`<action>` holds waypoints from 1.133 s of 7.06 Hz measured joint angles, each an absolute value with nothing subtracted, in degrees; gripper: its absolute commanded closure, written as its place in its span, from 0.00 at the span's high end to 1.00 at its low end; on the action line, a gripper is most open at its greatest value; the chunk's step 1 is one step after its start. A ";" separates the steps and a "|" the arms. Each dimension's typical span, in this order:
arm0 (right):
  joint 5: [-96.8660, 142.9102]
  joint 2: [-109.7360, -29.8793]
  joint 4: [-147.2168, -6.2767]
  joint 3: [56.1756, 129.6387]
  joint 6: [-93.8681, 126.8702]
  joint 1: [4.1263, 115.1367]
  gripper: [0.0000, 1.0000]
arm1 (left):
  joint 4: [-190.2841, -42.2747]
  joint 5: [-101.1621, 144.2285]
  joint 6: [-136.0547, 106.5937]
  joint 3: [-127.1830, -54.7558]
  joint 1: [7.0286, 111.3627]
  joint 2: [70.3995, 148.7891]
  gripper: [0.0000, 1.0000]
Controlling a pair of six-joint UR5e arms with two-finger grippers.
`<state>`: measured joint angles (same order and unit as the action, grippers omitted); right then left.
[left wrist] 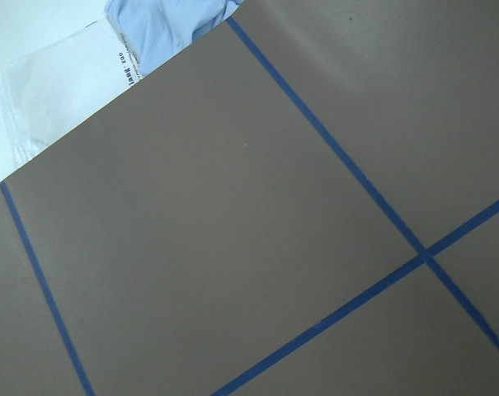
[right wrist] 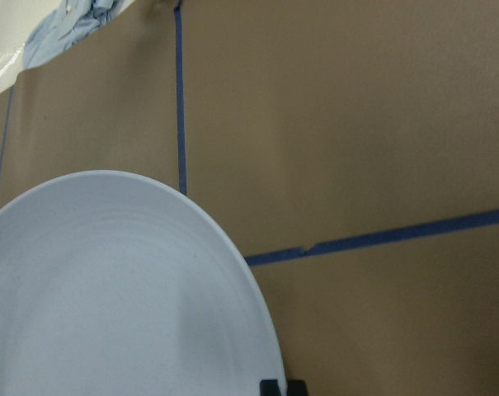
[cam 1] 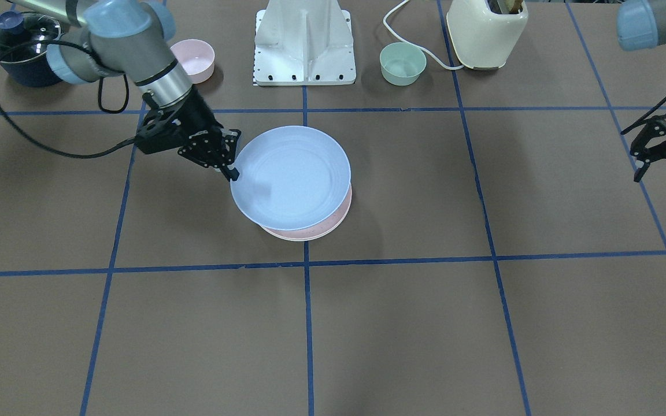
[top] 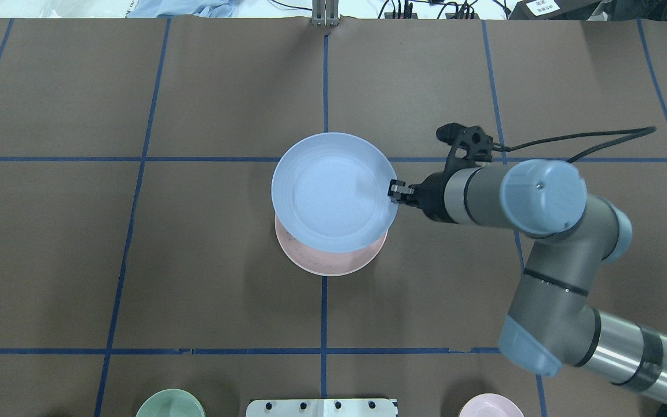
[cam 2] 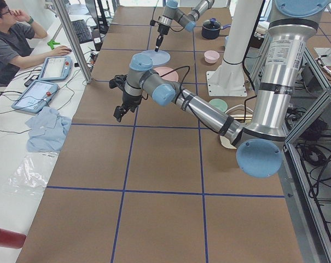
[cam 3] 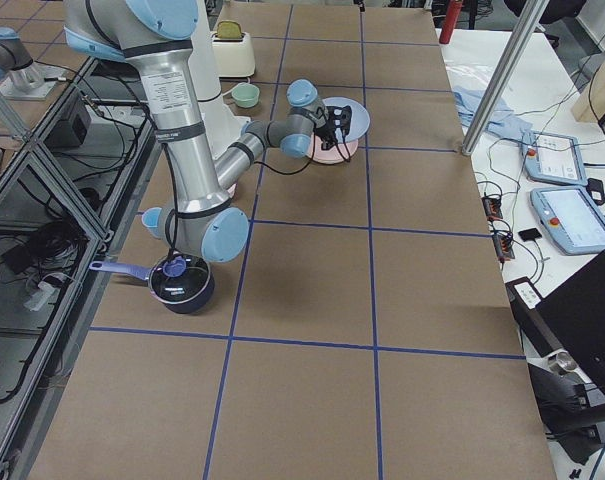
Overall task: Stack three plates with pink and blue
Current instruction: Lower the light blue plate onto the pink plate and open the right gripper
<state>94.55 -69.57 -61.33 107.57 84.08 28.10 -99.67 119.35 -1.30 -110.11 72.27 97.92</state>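
Blue plate point(top: 333, 191): rim pinched by right gripper point(top: 394, 193), held over pink plate point(top: 322, 262) mid-table; release pending. Plate 3, cream: not discernible. Left gripper point(cam 1: 640, 157): well apart, spread open.

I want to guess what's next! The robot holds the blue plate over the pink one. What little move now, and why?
Probably lower the blue plate straight down. The right gripper pinches its rim, and it seems to hang just above the pink plate, roughly over it, with pink showing only along one edge.
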 measured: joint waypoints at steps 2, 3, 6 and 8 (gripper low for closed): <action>90.07 -68.33 -66.34 107.74 83.94 23.88 0.00 | -99.69 119.51 -0.78 -109.54 72.63 97.76 1.00; 89.64 -68.30 -67.37 107.55 83.62 23.49 0.00 | -99.72 119.53 -0.79 -109.47 72.64 97.71 1.00; 88.42 -67.96 -71.20 107.32 82.90 23.69 0.23 | -99.75 119.53 -0.94 -109.35 72.60 97.65 1.00; 87.59 -67.41 -71.67 106.90 82.72 23.61 1.00 | -100.05 119.59 -0.99 -109.35 72.60 97.23 1.00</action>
